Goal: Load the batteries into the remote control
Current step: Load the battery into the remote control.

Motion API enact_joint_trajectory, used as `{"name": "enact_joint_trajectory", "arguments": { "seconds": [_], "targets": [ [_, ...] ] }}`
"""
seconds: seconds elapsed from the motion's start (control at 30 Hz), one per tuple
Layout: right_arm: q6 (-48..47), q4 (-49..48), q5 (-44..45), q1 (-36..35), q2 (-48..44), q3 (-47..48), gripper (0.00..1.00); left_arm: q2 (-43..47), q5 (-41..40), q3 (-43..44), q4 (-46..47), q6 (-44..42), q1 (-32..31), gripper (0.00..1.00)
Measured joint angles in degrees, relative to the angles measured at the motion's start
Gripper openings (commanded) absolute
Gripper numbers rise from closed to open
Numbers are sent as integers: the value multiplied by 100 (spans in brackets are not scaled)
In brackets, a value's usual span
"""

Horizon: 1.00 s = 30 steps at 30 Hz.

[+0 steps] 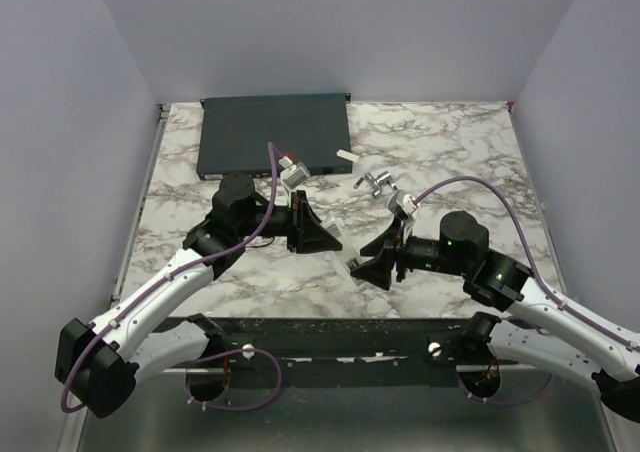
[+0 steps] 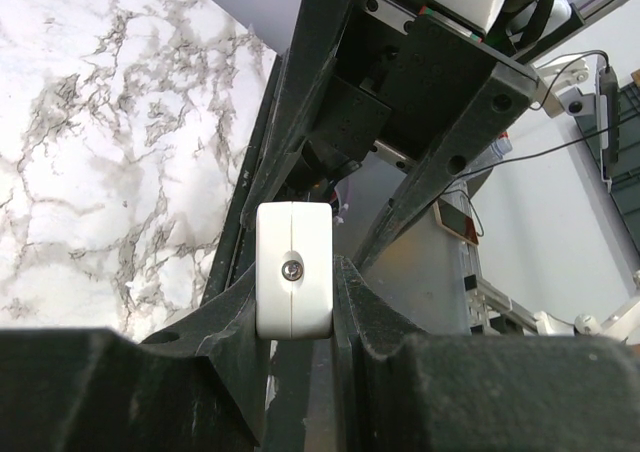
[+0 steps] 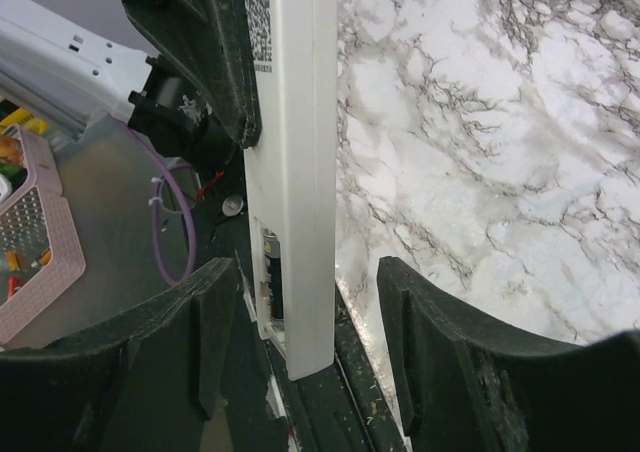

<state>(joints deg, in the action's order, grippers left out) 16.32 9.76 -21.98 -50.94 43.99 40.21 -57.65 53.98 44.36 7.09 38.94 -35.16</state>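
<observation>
My left gripper (image 1: pixel 325 237) (image 2: pixel 295 302) is shut on one end of the white remote control (image 2: pixel 294 270), holding it high above the table. In the right wrist view the remote control (image 3: pixel 300 152) runs as a long white bar. Its back compartment is uncovered, and one dark battery (image 3: pixel 273 277) sits inside it. My right gripper (image 1: pixel 372 264) (image 3: pixel 305 342) is open and straddles the remote's free end, with a gap on both sides. A small white piece (image 1: pixel 346 155) lies on the marble by the box.
A large flat dark-grey box (image 1: pixel 275 132) lies at the back left of the marble table (image 1: pixel 470 162). A black rail (image 1: pixel 330 337) runs along the near edge. A pink basket (image 3: pixel 30 242) shows off the table in the right wrist view.
</observation>
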Motion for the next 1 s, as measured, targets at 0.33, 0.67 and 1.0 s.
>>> {"name": "enact_joint_trajectory", "arguments": {
  "seconds": [0.33,0.67,1.0],
  "targets": [
    [-11,-24,-11,-2,42,-22,60,35,2,0,2,0,-11,0],
    [-9,-39,-22,-2,94,-26,53,44,4,0,2,4,-11,0],
    [22,-125,-138,-2,188,-26,40,46,2,0,0,-2,-11,0]
  ]
}}
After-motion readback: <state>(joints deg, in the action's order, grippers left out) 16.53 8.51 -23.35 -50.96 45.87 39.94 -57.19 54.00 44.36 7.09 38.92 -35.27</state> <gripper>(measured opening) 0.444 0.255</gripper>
